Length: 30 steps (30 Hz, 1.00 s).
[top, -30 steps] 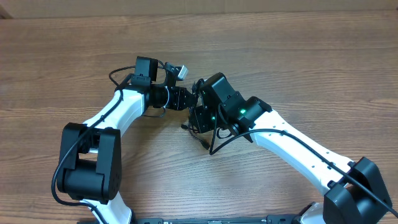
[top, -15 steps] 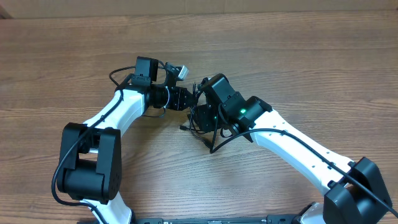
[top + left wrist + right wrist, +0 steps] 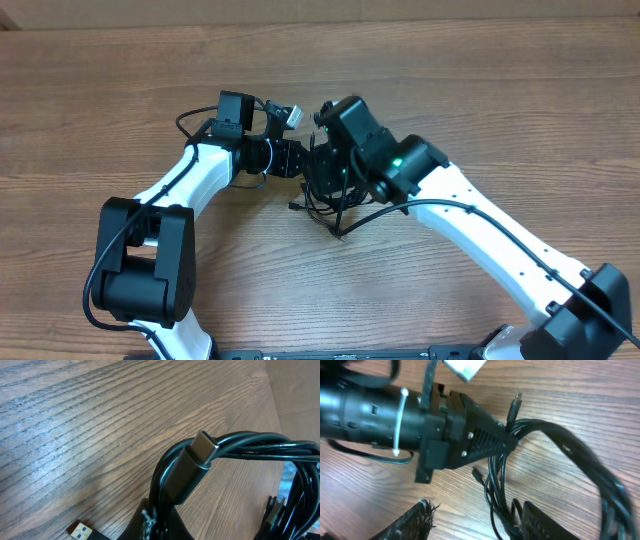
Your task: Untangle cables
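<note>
The cables (image 3: 322, 205) are a bunch of thin black cords hanging in a tangle between the two grippers at the table's middle. My left gripper (image 3: 303, 160) is shut on the bunch, which loops out of its tip (image 3: 159, 515). In the left wrist view a USB-C plug (image 3: 192, 460) sticks up from the cables (image 3: 250, 445). In the right wrist view my right gripper (image 3: 475, 525) is open. The cables (image 3: 545, 427) run down between its fingers, close to the right finger (image 3: 540, 522). A thin silver-tipped plug (image 3: 514, 402) points up beside the left gripper (image 3: 507, 440).
A flat USB-A plug (image 3: 81, 531) lies on the wooden table (image 3: 480, 90) just below the left gripper. A white connector (image 3: 292, 115) sits on the left wrist's own wiring. Both arms crowd the middle of the table.
The right gripper's fingers have spread apart, letting go of the cables. The right arm has shifted a little toward the back. The left arm has kept still with its grip.
</note>
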Tool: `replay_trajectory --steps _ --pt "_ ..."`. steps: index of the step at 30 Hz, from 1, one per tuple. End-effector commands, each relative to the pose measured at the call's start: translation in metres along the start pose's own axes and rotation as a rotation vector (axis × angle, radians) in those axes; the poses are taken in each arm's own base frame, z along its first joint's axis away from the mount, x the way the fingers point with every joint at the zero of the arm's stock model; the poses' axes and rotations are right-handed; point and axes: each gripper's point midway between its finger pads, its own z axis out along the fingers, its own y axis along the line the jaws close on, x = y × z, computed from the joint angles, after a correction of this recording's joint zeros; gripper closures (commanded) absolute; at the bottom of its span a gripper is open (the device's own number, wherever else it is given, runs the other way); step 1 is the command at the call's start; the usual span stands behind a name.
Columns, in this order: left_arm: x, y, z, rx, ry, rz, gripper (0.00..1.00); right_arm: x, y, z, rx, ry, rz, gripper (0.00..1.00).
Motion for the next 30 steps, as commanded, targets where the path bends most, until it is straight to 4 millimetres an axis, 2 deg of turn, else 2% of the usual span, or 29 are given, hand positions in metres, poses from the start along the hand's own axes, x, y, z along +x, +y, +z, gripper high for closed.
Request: replay_trajectory --steps 1,5,7,10,17,23,26,28,30 --pt "-0.006 -0.011 -0.003 0.036 -0.012 0.017 0.96 -0.018 -0.013 -0.025 0.029 -0.05 0.035 0.43" --pt "-0.006 -0.01 -0.003 0.036 -0.012 0.016 0.96 -0.006 -0.05 -0.026 0.103 0.019 0.186 0.4" --pt "-0.006 -0.011 -0.003 0.037 -0.012 0.018 0.96 0.005 -0.08 -0.024 0.16 0.065 0.314 0.39" --pt "-0.006 -0.011 -0.003 0.037 -0.012 0.02 0.96 0.015 -0.096 -0.018 0.178 0.105 0.409 0.38" --pt "-0.006 -0.011 -0.003 0.038 -0.011 0.024 0.96 0.034 -0.087 0.009 0.062 0.158 0.434 0.37" --pt "-0.006 -0.013 -0.003 0.046 -0.013 0.027 0.96 0.04 -0.088 0.019 0.049 0.159 0.437 0.38" --pt "-0.007 -0.017 -0.003 0.07 -0.015 0.031 0.96 0.041 -0.086 0.023 0.028 0.158 0.436 0.48" --pt "-0.007 -0.017 -0.003 0.071 -0.015 0.031 0.96 0.041 -0.085 0.023 0.024 0.157 0.436 0.58" --pt "-0.007 -0.017 -0.003 0.071 -0.016 0.032 0.96 0.04 -0.085 0.023 0.023 0.154 0.435 0.73"
